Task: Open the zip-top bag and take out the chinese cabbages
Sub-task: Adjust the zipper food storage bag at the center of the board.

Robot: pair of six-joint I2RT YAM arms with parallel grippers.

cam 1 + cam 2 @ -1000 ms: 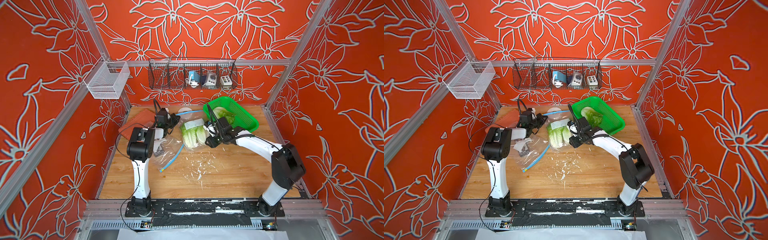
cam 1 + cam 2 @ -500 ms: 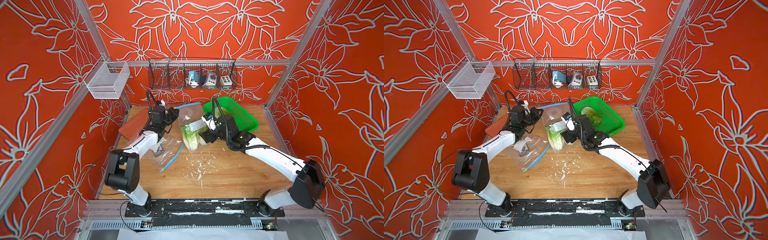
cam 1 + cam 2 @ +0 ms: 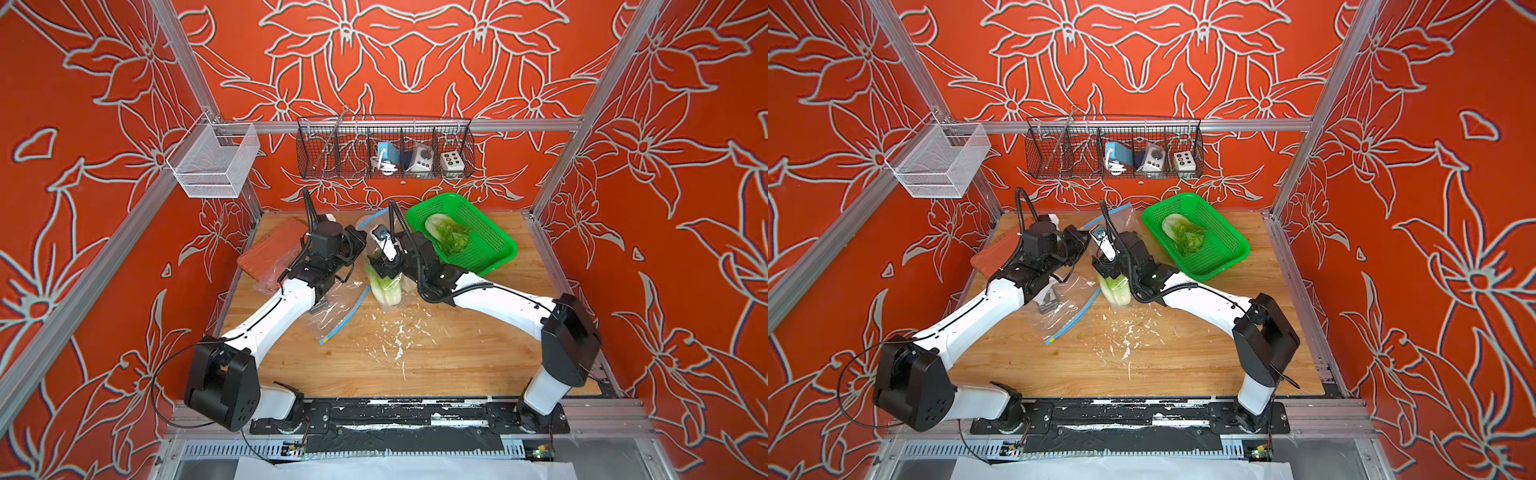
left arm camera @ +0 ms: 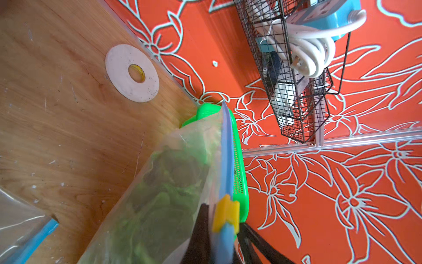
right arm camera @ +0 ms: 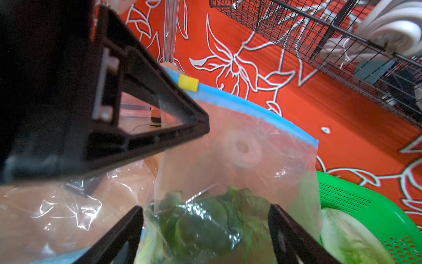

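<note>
With the left gripper (image 4: 223,219) clamped on the zip strip (image 4: 227,148) of the bag (image 5: 262,141) beside the yellow slider (image 4: 226,209), the right gripper (image 5: 205,209), jaws apart astride the bagged cabbages (image 3: 385,289) at the middle of a top view, would do best to grip the bag's top by the zip, so that the slider can be drawn open first.

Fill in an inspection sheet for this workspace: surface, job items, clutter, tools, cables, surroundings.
Surface: wooden table, white scraps strewn mid-table.
Job's things: zip-top bag held up by its zip edge, yellow slider beside the grip; chinese cabbages inside; one cabbage in green basket.
Clutter: second clear bag flat; red mat; white disc.
Tools: left tool shut on the bag's zip edge; right tool open, jaws either side of the bagged leaves.
Cables: black cables arch over both wrists; thin loop by left base.
Surroundings: red floral walls; wire rack; white mesh basket.
</note>
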